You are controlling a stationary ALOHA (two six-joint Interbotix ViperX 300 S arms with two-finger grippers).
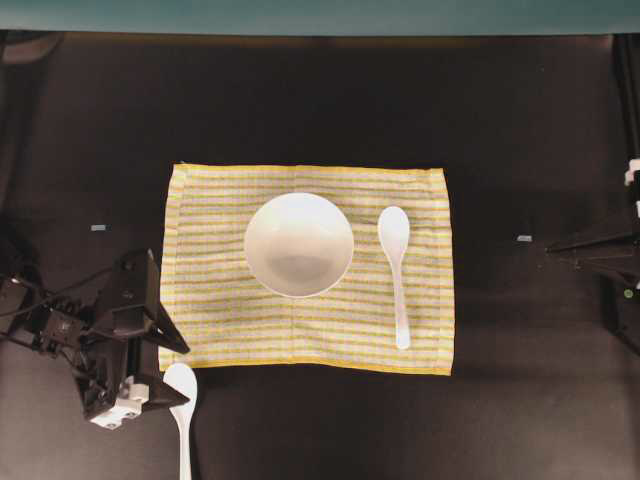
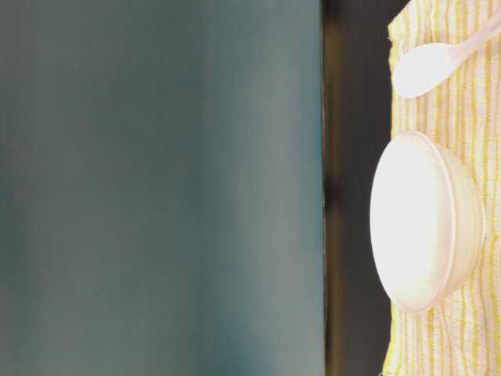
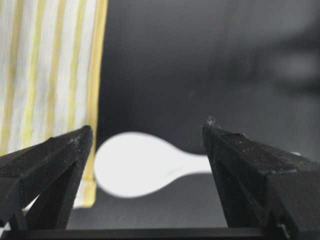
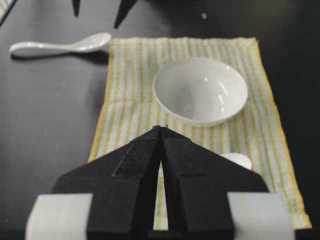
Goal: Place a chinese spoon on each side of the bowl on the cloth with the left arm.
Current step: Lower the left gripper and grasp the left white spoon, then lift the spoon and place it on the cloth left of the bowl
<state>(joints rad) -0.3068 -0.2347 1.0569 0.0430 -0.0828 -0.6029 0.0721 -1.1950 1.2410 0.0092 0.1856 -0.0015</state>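
The white bowl (image 1: 298, 244) (image 2: 423, 223) (image 4: 200, 90) sits in the middle of the striped cloth (image 1: 210, 300) (image 3: 45, 65) (image 4: 130, 100). One white chinese spoon (image 1: 396, 270) (image 2: 427, 66) lies on the cloth to the bowl's right, handle toward the front. A second spoon (image 1: 183, 420) (image 3: 135, 164) (image 4: 60, 46) lies on the black table just off the cloth's front left corner. My left gripper (image 1: 186, 374) (image 3: 148, 132) hangs open over that spoon's scoop, one finger on each side, holding nothing. My right gripper (image 1: 552, 245) (image 4: 161, 128) rests shut and empty at the right edge.
Two small tape marks (image 1: 98, 228) (image 1: 524, 238) sit on the black table on either side of the cloth. A teal wall (image 1: 320, 15) runs along the back. Bare table surrounds the cloth on all sides.
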